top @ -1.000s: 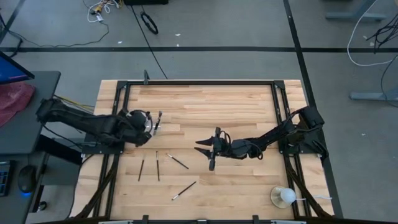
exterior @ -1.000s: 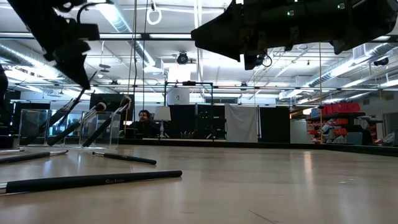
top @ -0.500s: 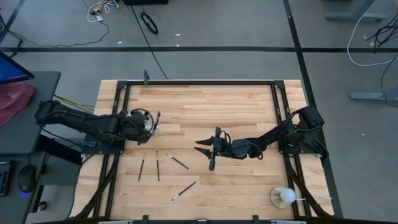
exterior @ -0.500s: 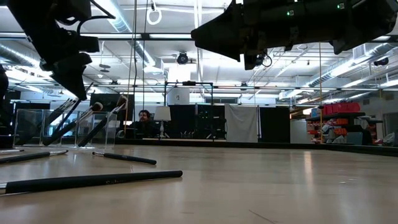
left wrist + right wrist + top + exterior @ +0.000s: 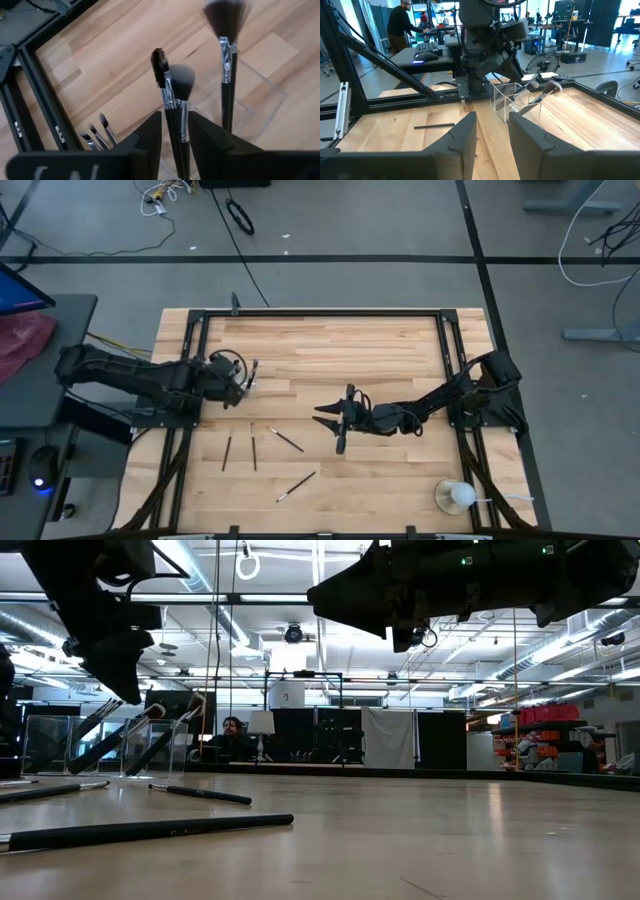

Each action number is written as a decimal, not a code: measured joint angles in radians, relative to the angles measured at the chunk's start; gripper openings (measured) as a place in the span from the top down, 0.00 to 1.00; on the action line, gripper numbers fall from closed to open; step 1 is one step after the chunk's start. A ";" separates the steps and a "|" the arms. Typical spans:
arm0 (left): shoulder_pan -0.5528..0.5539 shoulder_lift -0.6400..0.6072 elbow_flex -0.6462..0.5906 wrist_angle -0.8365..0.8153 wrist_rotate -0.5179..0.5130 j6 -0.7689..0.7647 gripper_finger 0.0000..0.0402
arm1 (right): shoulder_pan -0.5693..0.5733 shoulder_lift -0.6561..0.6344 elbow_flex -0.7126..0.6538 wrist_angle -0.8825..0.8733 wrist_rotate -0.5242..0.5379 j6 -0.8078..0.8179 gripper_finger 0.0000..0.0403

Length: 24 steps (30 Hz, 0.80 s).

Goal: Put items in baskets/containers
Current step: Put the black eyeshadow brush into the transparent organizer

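Makeup brushes [image 5: 252, 446] are lying loose mid-table (four, mostly lengthwise), between the arms; the left gripper [image 5: 237, 383], jaws parting around nothing, is hovering over the clear holder [image 5: 512, 101], while the half-open, empty right gripper [image 5: 330, 420] is waiting slightly nearer.

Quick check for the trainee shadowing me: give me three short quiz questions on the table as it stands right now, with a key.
1. How many slim dark-handled makeup brushes lie loose on the light wooden table?
2. Which gripper is at the small clear plastic holder with brushes standing in it? A) left gripper B) right gripper
3. True or false: the right gripper is carrying a brush.

Key
1. Four.
2. A.
3. False: the right gripper hovers open and empty over mid-table.
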 joint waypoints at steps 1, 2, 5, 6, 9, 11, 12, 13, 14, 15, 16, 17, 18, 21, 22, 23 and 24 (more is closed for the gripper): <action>0.004 0.000 0.000 0.000 -0.007 0.001 0.73 | 0.000 0.000 0.000 0.000 0.000 0.000 0.72; 0.006 0.000 0.000 0.000 -0.016 0.009 0.72 | 0.000 0.000 0.000 0.000 0.000 0.000 0.72; 0.007 0.000 0.009 -0.002 -0.021 0.053 0.69 | -0.001 0.000 0.000 -0.004 0.000 0.024 0.72; 0.004 0.000 0.019 -0.002 -0.022 0.060 0.69 | -0.003 0.000 0.000 -0.011 0.000 0.034 0.72; -0.019 0.000 0.058 0.003 -0.021 0.084 0.68 | -0.015 0.000 0.000 -0.047 -0.002 0.102 0.72; -0.046 0.000 0.081 0.015 -0.021 0.096 0.67 | -0.026 0.000 0.000 -0.087 0.000 0.151 0.72; -0.062 0.000 0.089 0.024 -0.021 0.106 0.67 | -0.032 0.000 0.000 -0.111 0.000 0.174 0.72; -0.082 0.000 0.094 0.032 -0.022 0.114 0.67 | -0.036 0.000 0.000 -0.135 -0.001 0.197 0.71; -0.102 0.000 0.094 0.047 -0.023 0.126 0.67 | -0.039 0.000 0.000 -0.158 -0.003 0.218 0.71; -0.122 0.000 0.093 0.065 -0.025 0.134 0.67 | -0.041 0.000 0.000 -0.178 -0.013 0.236 0.70; -0.144 0.000 0.091 0.084 -0.030 0.139 0.67 | -0.043 0.000 0.000 -0.196 -0.032 0.250 0.69; -0.166 0.000 0.086 0.104 -0.038 0.140 0.67 | -0.044 0.000 0.000 -0.210 -0.049 0.266 0.68; -0.189 0.000 0.082 0.119 -0.049 0.142 0.67 | -0.045 0.000 0.000 -0.221 -0.064 0.276 0.67; -0.261 0.000 0.054 0.201 -0.115 0.144 0.67 | -0.045 0.000 0.000 -0.247 -0.096 0.299 0.62; -0.283 0.000 0.042 0.227 -0.138 0.144 0.67 | -0.045 0.000 0.000 -0.250 -0.103 0.310 0.60; -0.304 0.000 0.029 0.257 -0.156 0.144 0.67 | -0.045 0.000 0.000 -0.251 -0.115 0.315 0.58; -0.322 0.000 0.015 0.291 -0.172 0.144 0.67 | -0.045 0.000 0.001 -0.252 -0.120 0.318 0.56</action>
